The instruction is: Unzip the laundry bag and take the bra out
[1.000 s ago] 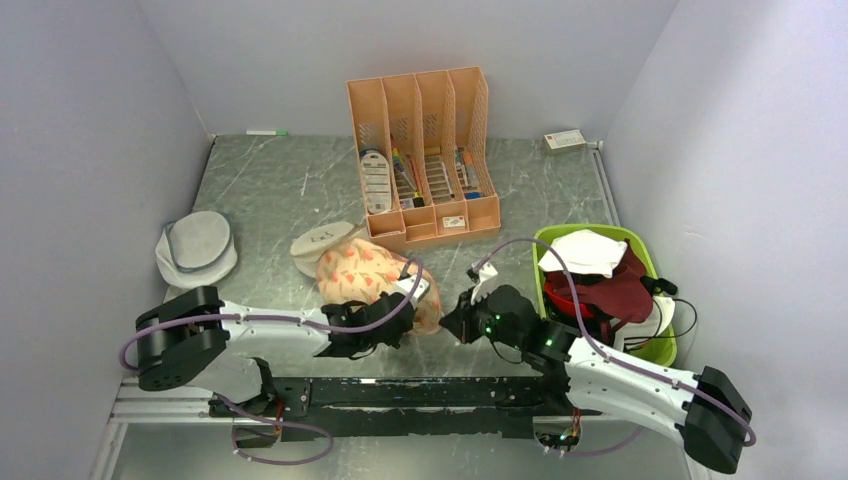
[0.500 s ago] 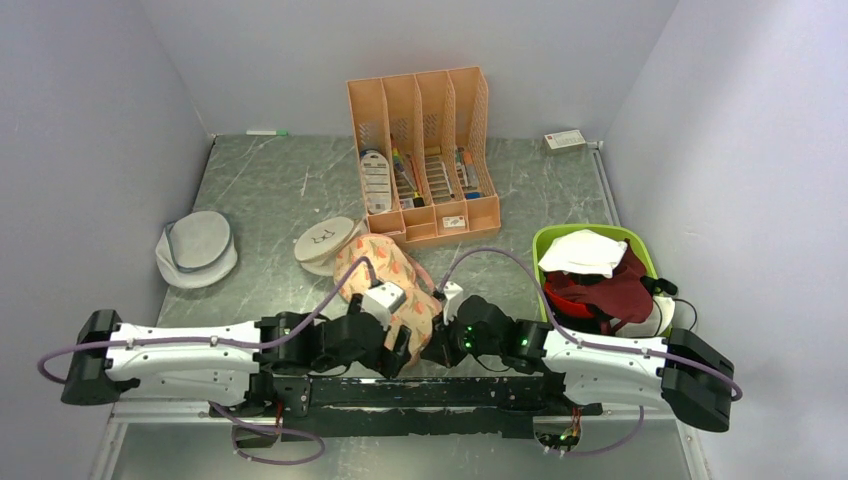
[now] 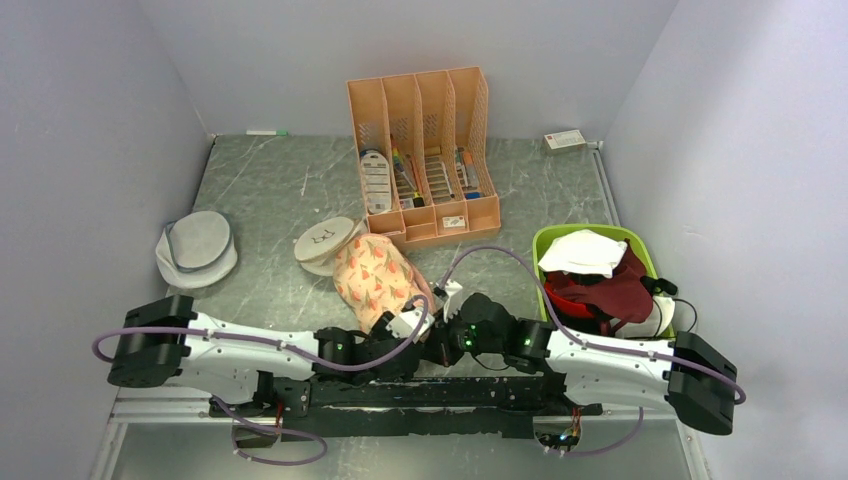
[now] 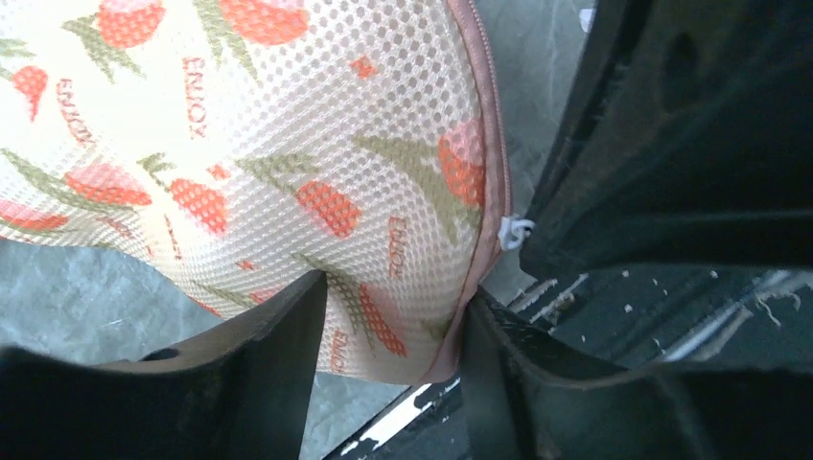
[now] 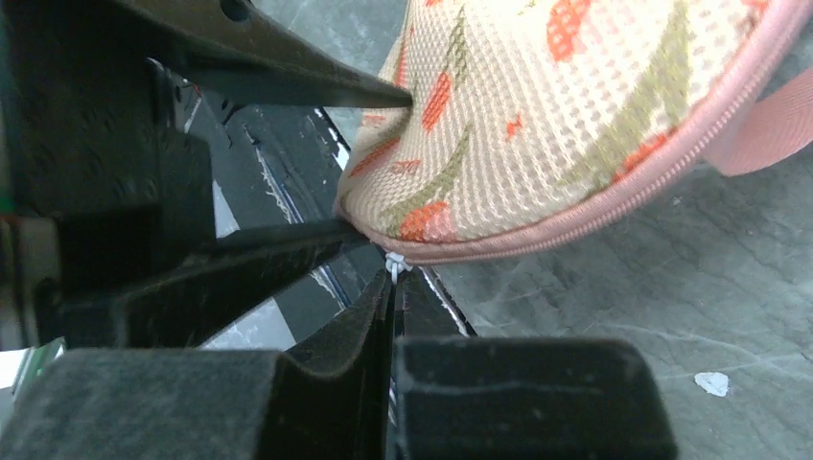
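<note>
Peach fruit-print mesh laundry bag, zipped; left claw closing on its edge, right claw clamped on zip pull.

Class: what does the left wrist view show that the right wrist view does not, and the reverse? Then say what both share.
Only the left wrist view: the word ENJOY printed on the laundry bag. Only the right wrist view: the pink loop strap, a white scrap on the table, and the right hand shut on the zip pull. Both: the fruit-print bag, its pink zip, the pull, and the left hand straddling the bag's rim.
</note>
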Tool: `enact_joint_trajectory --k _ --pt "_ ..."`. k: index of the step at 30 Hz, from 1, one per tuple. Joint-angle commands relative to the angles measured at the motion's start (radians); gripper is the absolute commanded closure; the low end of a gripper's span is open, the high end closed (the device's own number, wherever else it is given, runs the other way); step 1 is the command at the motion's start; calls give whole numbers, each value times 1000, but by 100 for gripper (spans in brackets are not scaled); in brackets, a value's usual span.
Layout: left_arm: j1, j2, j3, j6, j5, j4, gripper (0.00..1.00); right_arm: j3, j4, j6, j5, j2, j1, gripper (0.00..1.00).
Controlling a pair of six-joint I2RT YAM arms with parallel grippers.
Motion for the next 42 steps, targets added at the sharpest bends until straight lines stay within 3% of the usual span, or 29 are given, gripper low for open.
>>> enact_joint_trajectory --k 1,5,7,10,15,19,21,25,32,37,39,42 --pt "-2 66 -6 -33 -134 48 49 32 -27 -6 -8 -30 4 100" --pt "-1 39 -17 -89 -174 -12 87 55 -179 -46 137 -24 -2 100" --pt "0 -1 -37 -101 -154 -38 93 78 -255 -55 226 -6 -47 100" --pt "-4 -76 -73 -59 -77 10 93 84 -282 -92 243 25 -182 100" --pt "-4 -106 -80 -50 -39 11 93 106 -139 -215 215 45 -377 100" --pt "-8 -109 -111 -28 10 65 93 118 232 -453 73 170 -422 100" --pt "-9 -102 -110 -25 1 69 93 130 304 -518 -7 235 -428 100" --pt "-8 -71 -89 -34 -36 52 93 166 123 -455 -80 218 -418 100" --pt "-5 -8 -85 -12 -27 197 93 93 -327 -162 -170 -101 -365 100" --pt "1 127 45 -43 -72 164 92 10 -530 8 -275 -267 -320 100" --pt "5 156 83 -108 -118 71 86 -23 -546 49 -282 -329 -268 100" --pt "3 108 82 -184 -118 -69 54 -37 -519 64 -262 -354 -182 100"
